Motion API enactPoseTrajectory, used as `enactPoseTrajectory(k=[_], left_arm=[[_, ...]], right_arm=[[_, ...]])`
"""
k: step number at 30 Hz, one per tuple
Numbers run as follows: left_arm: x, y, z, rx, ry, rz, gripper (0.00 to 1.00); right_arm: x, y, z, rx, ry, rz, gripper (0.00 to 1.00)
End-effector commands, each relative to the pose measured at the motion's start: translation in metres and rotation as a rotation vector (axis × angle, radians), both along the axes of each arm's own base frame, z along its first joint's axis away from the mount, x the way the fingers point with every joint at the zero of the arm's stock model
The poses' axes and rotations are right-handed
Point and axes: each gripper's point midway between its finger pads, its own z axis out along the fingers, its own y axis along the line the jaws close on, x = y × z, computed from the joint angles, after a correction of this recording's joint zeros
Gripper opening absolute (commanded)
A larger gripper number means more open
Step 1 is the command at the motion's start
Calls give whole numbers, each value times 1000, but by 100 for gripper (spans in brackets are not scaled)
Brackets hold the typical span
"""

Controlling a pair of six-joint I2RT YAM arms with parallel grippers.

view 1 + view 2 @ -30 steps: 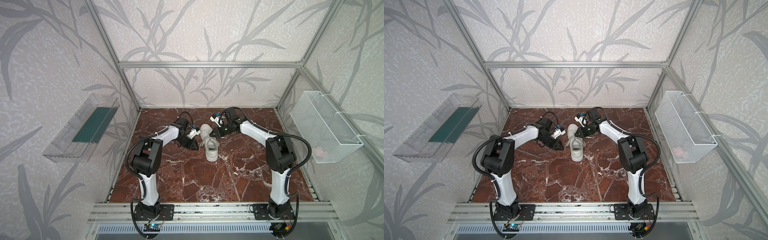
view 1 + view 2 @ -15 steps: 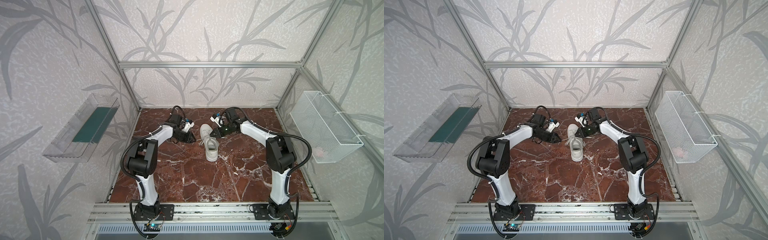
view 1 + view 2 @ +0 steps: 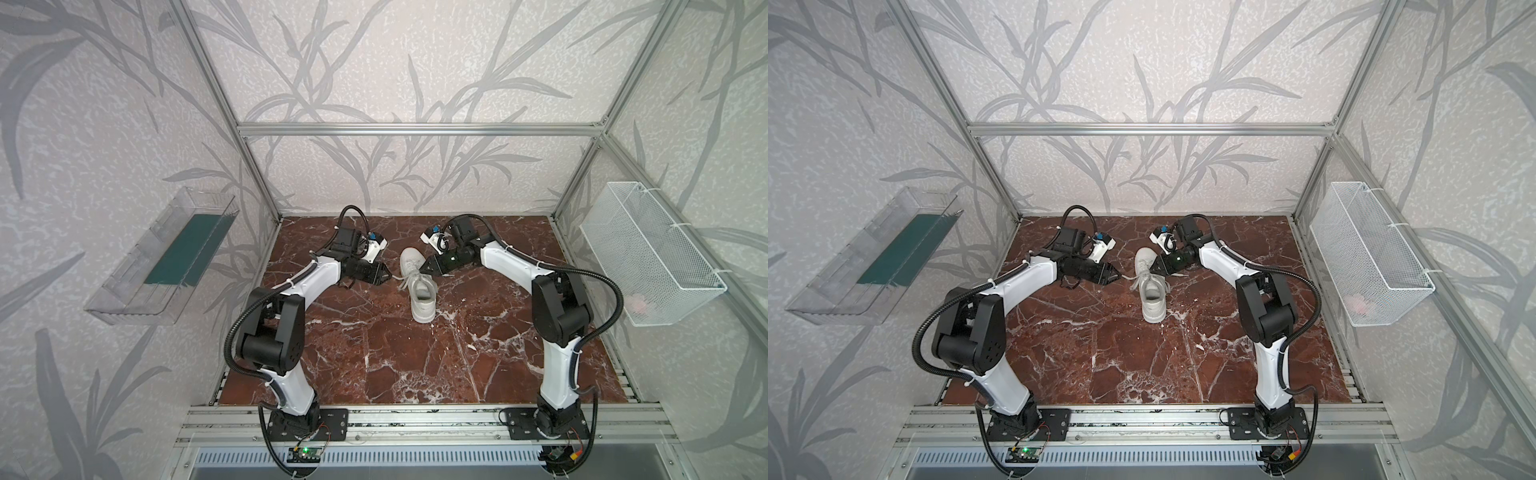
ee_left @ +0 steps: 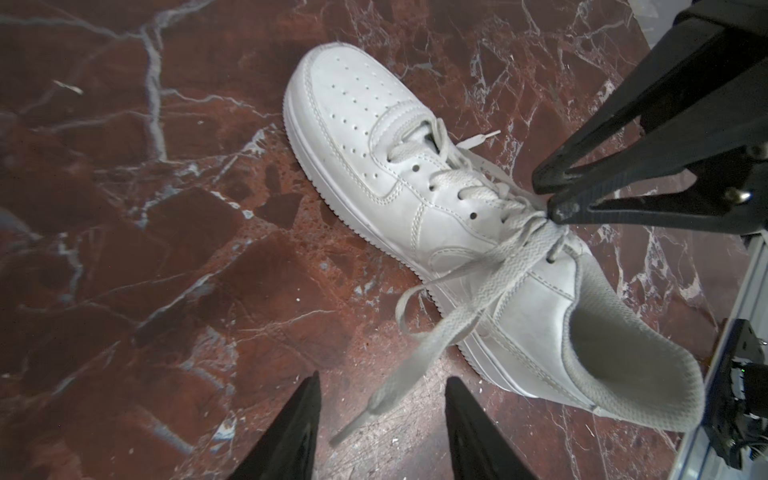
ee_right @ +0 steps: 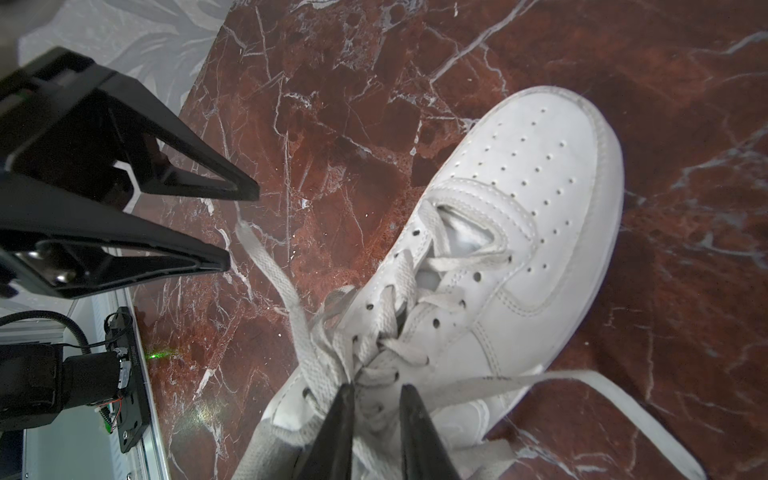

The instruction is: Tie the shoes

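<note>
The white shoe (image 3: pixel 422 291) (image 3: pixel 1152 299) lies on the marble floor, toe toward the back wall. My right gripper (image 3: pixel 424 268) (image 3: pixel 1156 268) (image 5: pixel 376 387) presses on the shoe's throat, shut narrowly on the laces' crossing (image 4: pixel 536 220). My left gripper (image 3: pixel 388 277) (image 3: pixel 1119 275) (image 4: pixel 383 377) stands open just left of the shoe. One flat lace (image 4: pixel 436 345) runs from the crossing out through the air, its tip loose between the open fingers (image 4: pixel 307 415). The other lace (image 5: pixel 582 382) trails off on the shoe's far side.
A clear tray (image 3: pixel 166 257) with a green bottom hangs on the left wall. A white wire basket (image 3: pixel 648 253) hangs on the right wall. Aluminium posts and a front rail (image 3: pixel 415 419) frame the marble floor (image 3: pixel 374 353).
My left gripper has opened with the lace end in the air between its fingers, and its arm has swung back and left a little. The right gripper has not moved.
</note>
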Motion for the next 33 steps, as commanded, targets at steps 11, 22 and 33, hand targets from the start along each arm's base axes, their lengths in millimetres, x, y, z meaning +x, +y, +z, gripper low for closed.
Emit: enactPoseTrajectory(k=[11, 22, 33], left_arm=[[13, 57, -2, 109, -14, 226, 61], [2, 5, 20, -66, -136, -5, 57], [-19, -59, 17, -298, -34, -209, 45]], right_arm=[[-11, -5, -2, -35, 28, 8, 21], [-10, -5, -2, -38, 25, 9, 22], [-12, -7, -2, -44, 27, 11, 22]])
